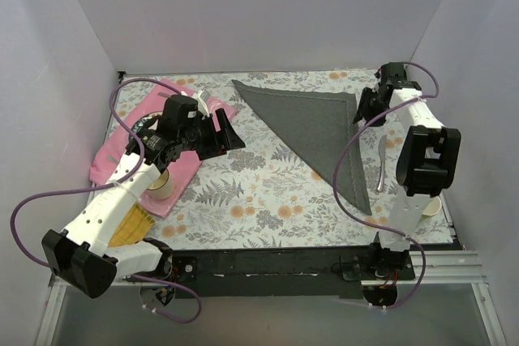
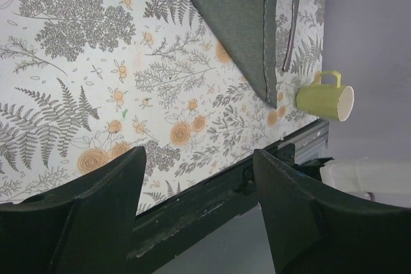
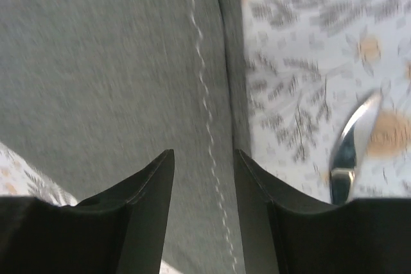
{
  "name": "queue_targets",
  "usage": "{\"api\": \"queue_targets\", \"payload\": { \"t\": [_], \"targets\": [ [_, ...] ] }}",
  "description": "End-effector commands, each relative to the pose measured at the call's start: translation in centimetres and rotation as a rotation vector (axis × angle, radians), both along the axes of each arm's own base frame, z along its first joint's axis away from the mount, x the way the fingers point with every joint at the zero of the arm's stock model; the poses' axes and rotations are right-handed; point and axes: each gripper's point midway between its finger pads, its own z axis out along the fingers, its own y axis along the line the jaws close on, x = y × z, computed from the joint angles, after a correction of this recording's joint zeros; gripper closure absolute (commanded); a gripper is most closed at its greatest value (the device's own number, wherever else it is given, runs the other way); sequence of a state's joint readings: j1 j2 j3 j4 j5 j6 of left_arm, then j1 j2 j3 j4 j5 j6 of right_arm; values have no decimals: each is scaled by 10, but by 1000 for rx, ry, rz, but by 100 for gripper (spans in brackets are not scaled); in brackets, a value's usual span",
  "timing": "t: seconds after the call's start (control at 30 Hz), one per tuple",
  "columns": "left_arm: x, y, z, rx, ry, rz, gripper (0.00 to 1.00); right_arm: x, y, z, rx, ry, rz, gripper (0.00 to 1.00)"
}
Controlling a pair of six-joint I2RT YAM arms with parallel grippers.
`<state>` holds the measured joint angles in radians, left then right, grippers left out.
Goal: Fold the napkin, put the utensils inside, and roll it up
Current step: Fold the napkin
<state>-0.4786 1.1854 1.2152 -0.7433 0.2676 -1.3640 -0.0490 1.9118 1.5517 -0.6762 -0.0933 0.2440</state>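
You're looking into a plain booth. A pale, lilac-tinted back wall (image 1: 259, 14), a left wall (image 1: 49, 79) and a right wall (image 1: 478, 62) close in the counter (image 1: 259, 200) on three sides. The counter's surface is a white print of grey ferns and orange flowers. A black strip (image 1: 268, 263) runs along its near edge, and a silver metal rail (image 1: 458, 269) shows at the right end. The light is soft and even.

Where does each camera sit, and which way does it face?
Top external: above, behind the bases, looking down at the table; left gripper, right gripper and arms show.
Left wrist: faces across toward napkin, knife, green cup; own fingers below.
Right wrist: close over napkin hem; own fingers below.
Shared: napkin and knife, all three.
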Motion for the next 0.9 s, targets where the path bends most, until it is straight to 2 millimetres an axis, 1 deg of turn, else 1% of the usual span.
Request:
{"api": "queue_targets", "payload": {
  "t": [0.0, 0.03, 0.07, 0.1, 0.13, 0.17, 0.23, 0.27, 0.3, 0.33, 0.37, 0.43, 0.47, 0.63, 0.87],
  "targets": [
    [-20, 7, 21, -18, 11, -16, 33, 63, 9, 18, 15, -158, 12, 53],
    [-22, 7, 21, -19, 16, -15, 33, 70, 6, 17, 3, -166, 7, 54],
    [-22, 8, 21, -19, 23, -13, 33, 76, 6, 8, -1, -157, 7, 55],
    [-24, 7, 21, -22, 33, -14, 33, 89, 5, 17, -4, -197, 10, 55],
    [-24, 7, 21, -22, 38, -12, 33, 94, 6, 17, -3, -207, 14, 55],
    [-23, 7, 21, -22, 39, -11, 33, 100, 5, 10, -3, -204, 14, 56],
    [-23, 7, 21, -23, 45, -9, 33, 117, 7, 18, 3, -244, 19, 57],
    [-22, 6, 20, -23, 49, -8, 33, 121, 6, 6, 2, -221, 20, 58],
    [-21, 6, 20, -22, 49, -5, 33, 124, 5, 2, -2, -215, 21, 59],
    [-19, 5, 20, -24, 48, -4, 33, 133, 4, 12, -10, -235, 20, 60],
    [-19, 4, 20, -26, 51, -3, 33, 135, 4, -1, -10, -212, 21, 60],
    [-16, 4, 20, -25, 54, 1, 33, 142, 3, -2, -16, -221, 21, 61],
    [-15, 4, 20, -22, 52, 2, 33, 143, 2, -8, -17, -213, 20, 61],
    [-10, 2, 23, -19, 44, 4, 32, 146, 0, -21, -17, -196, 15, 61],
    [-6, 2, 24, -7, 39, 7, 32, 141, -3, -39, -43, -159, 31, 61]
  ]
}}
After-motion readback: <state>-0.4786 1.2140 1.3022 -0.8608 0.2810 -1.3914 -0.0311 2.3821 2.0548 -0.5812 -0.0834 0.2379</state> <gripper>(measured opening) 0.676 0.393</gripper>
